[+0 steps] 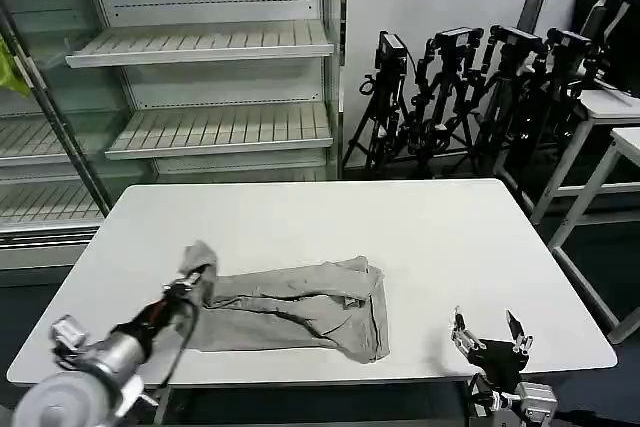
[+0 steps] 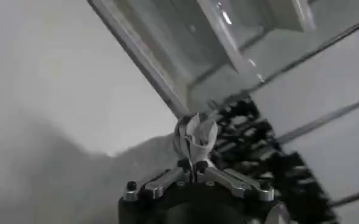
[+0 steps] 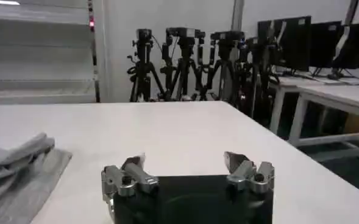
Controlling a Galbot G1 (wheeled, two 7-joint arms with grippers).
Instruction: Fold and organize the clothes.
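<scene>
A light grey shirt (image 1: pixel 300 309) lies partly folded and rumpled across the front middle of the white table (image 1: pixel 420 237). My left gripper (image 1: pixel 192 280) is shut on the shirt's left end and holds a pinch of the cloth lifted well off the table. The left wrist view shows the grey fabric (image 2: pixel 194 139) bunched up between the closed fingertips of that gripper (image 2: pixel 193 163). My right gripper (image 1: pixel 490 335) stands open and empty over the front right of the table, well right of the shirt. From the right wrist view, the shirt's edge (image 3: pixel 21 167) lies off to one side of that gripper (image 3: pixel 185 162).
Empty white shelving (image 1: pixel 200 117) stands behind the table at the back left. A row of black camera tripods (image 1: pixel 460 87) fills the back right, with white side tables (image 1: pixel 610 127) at the far right. The far right of the table is bare.
</scene>
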